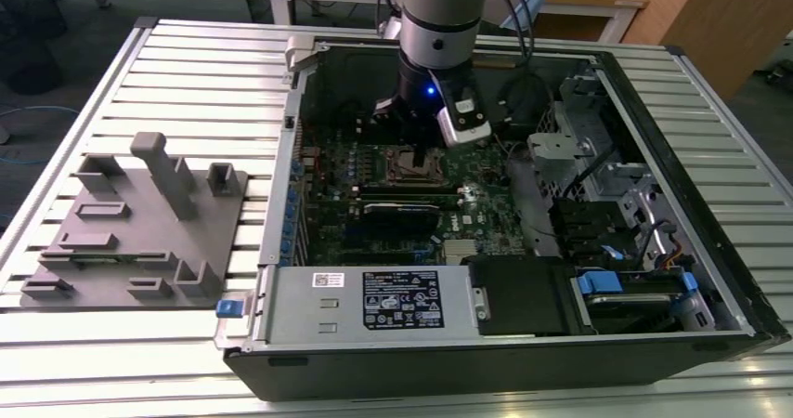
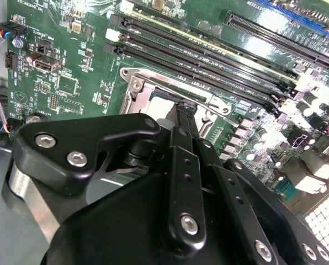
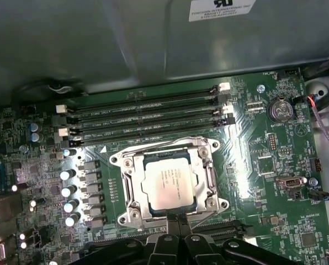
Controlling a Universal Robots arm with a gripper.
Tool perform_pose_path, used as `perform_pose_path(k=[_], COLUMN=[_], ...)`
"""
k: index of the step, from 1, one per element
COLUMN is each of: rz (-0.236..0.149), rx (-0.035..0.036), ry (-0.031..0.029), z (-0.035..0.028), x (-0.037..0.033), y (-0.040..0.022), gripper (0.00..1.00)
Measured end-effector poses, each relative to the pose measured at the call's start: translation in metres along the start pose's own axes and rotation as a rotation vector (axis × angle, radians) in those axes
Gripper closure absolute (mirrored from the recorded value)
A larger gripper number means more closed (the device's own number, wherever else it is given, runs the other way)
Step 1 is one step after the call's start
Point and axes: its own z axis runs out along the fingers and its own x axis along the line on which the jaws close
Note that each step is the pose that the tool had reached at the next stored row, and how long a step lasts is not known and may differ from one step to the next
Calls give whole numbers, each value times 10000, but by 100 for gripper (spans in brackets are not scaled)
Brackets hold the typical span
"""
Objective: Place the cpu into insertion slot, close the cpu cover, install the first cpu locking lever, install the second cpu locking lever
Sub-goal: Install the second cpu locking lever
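Cpu (image 3: 170, 185) sits flat in the slot (image 1: 413, 164), dull grey and square. Widening out: one ribbed metal table (image 1: 186, 74) carries one open black case (image 1: 496, 372). Inside lies one green board (image 3: 264, 165) with long black memory slots (image 3: 148, 118). One silver cover (image 3: 131, 185) frames the chip. The claw (image 3: 178, 218) is pinched closed at the socket's edge, with nothing seen between its tips.

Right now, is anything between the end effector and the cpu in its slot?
Nothing visible does. In the first wrist view the cpu lies with its top exposed, framed by the cpu cover, and the end effector sits at the frame's edge.
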Motion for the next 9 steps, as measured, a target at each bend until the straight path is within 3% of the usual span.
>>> perform_pose_path(k=[9], rz=[-1], rx=[1], ry=[1], z=[-3], x=[-8], y=[-48], gripper=[89])
